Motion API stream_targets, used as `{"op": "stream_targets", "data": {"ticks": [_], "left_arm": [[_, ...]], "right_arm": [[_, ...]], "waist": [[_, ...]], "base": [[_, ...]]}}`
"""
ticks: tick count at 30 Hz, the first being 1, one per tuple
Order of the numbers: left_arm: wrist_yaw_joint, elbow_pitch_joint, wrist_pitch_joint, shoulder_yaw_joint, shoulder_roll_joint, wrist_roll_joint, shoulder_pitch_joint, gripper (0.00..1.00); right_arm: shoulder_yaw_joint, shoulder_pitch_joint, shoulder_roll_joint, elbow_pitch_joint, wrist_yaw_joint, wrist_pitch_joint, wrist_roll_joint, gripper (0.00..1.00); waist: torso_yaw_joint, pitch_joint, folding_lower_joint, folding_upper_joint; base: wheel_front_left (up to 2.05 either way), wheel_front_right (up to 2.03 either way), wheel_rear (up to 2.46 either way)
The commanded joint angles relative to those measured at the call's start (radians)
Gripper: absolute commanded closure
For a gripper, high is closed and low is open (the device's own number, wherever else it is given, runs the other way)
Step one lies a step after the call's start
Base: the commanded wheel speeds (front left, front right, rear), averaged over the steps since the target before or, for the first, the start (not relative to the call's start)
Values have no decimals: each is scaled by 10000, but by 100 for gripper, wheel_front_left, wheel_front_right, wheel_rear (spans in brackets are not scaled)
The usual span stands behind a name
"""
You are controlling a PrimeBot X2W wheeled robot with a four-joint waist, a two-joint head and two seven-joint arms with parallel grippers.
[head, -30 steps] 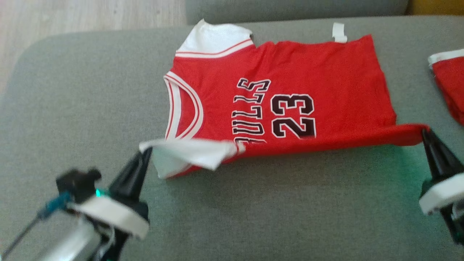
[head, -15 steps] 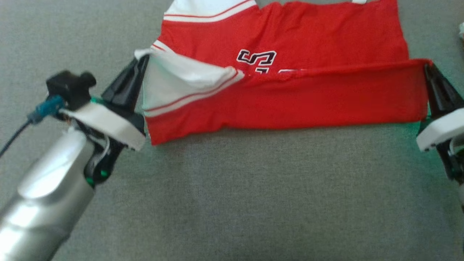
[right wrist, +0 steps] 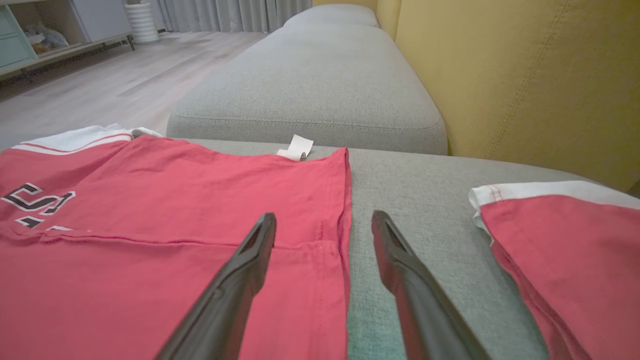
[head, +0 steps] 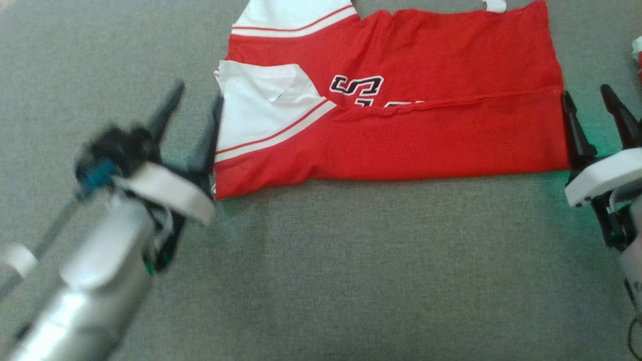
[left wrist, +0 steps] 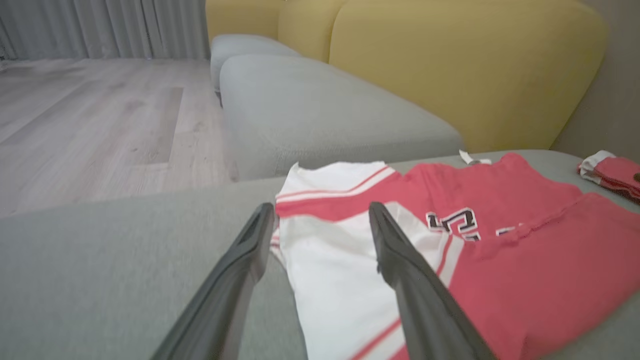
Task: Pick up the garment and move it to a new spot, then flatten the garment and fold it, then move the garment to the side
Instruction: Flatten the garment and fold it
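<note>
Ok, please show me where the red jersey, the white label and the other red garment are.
red jersey [head: 426, 145]: head view, folded-over flap.
white label [right wrist: 296, 148]: right wrist view, its middle.
other red garment [right wrist: 565, 240]: right wrist view, red body.

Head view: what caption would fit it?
Left gripper and right gripper stand open at either end of the red jersey, half folded on the grey cushion.

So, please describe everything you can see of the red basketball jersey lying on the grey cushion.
The red basketball jersey looks like soft knit cloth, with white striped trim panels, black white-edged lettering partly covered, and a small white tag at the far edge. Its near part is folded over the front. It lies flat on the grey fabric cushion. The open left tool and open right tool stand at its two ends, gripping nothing.
</note>
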Motion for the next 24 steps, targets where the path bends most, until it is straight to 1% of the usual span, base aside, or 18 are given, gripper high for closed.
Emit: {"op": "stream_targets", "data": {"ticks": [1, 3, 6, 9, 16, 17, 18, 19, 20, 24], "left_arm": [[248, -248, -133, 304, 152, 197, 563, 0], [477, -296, -165, 312, 9, 224, 1198, 0], [607, -266, -181, 366, -209, 46, 1968, 0], [448, 90, -41, 271, -415, -244, 2335, 0], [257, 971, 710, -4, -409, -369, 2239, 0], [207, 1035, 719, -32, -402, -373, 2245, 30], [168, 1084, 699, -47, -399, -378, 2259, 70], [168, 1084, 699, -47, -399, -378, 2259, 70], [110, 1120, 698, -85, -398, -383, 2289, 100], [-99, 1133, 670, -215, -394, -430, 2422, 100]], "right_arm": [[61, 336, -125, -164, 67, -193, 92, 0], [4, 559, -76, -159, 67, -248, 102, 0], [-99, 861, 14, -174, 67, -288, 108, 0], [-116, 1129, 128, -219, 67, -305, 138, 0], [-14, 1244, 126, -379, 67, -309, 236, 0], [-20, 1259, 118, -373, 67, -310, 240, 0], [-31, 1282, 115, -359, 67, -310, 243, 0], [-31, 1282, 115, -359, 67, -310, 243, 0], [-36, 1312, 120, -331, 67, -310, 248, 0], [-22, 1469, 191, -42, 67, -310, 397, 0]], "waist": [[32, -252, 1, 0], [40, -394, 1, 0], [14, -526, 1, 0], [-48, -568, 1, 0], [-237, -555, 1, 0], [-251, -572, 1, 0], [-261, -596, 1, 0], [-261, -596, 1, 0], [-262, -632, 1, 0], [-203, -798, 1, 0]], "base": [[0, 0, 0], [0, 0, 0], [0, 0, 0], [0, 0, 0], [0, 0, 0], [0, 0, 0], [0, 0, 0], [0, 0, 0], [0, 0, 0], [0, 0, 0]]}}
